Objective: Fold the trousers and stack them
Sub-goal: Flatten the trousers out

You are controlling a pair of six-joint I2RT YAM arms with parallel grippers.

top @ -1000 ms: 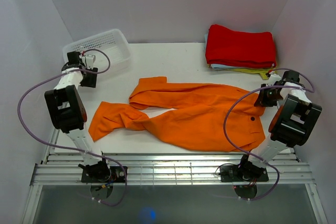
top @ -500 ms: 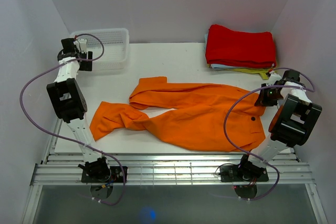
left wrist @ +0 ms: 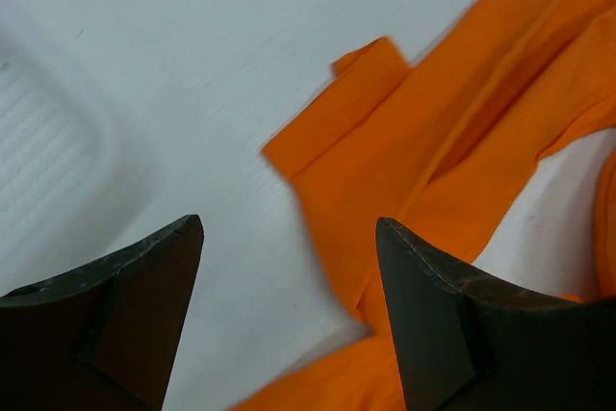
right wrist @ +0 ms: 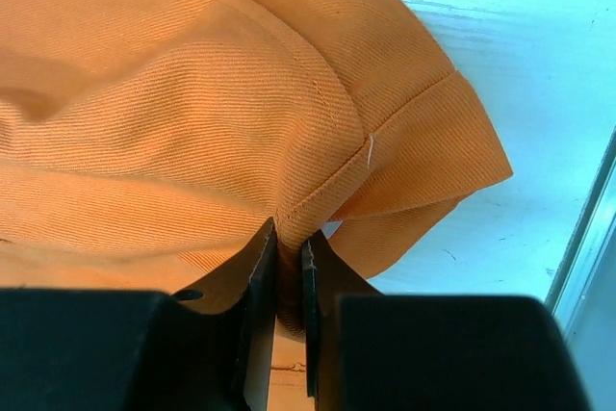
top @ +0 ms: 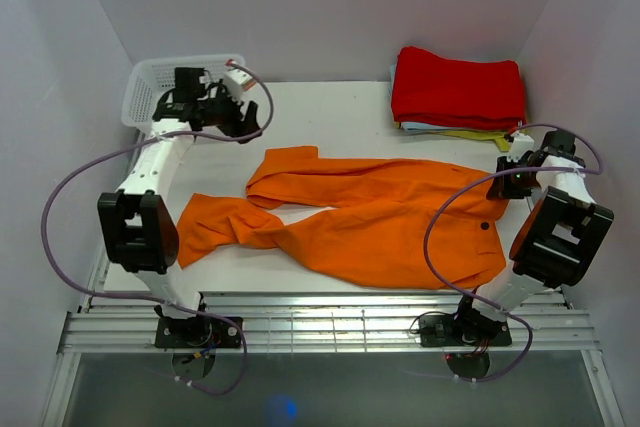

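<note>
From the top, the orange trousers [top: 380, 217] lie spread across the middle of the tabletop [top: 330, 107]. In the left wrist view the left fingers [left wrist: 125, 305] stand apart, over a leg end. In the right wrist view the right fingers [right wrist: 258, 315] pinch a trouser seam.

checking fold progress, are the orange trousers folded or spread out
Spread out, not folded: the trousers lie open on the table, both legs stretched apart. The right gripper pinches one edge.
</note>
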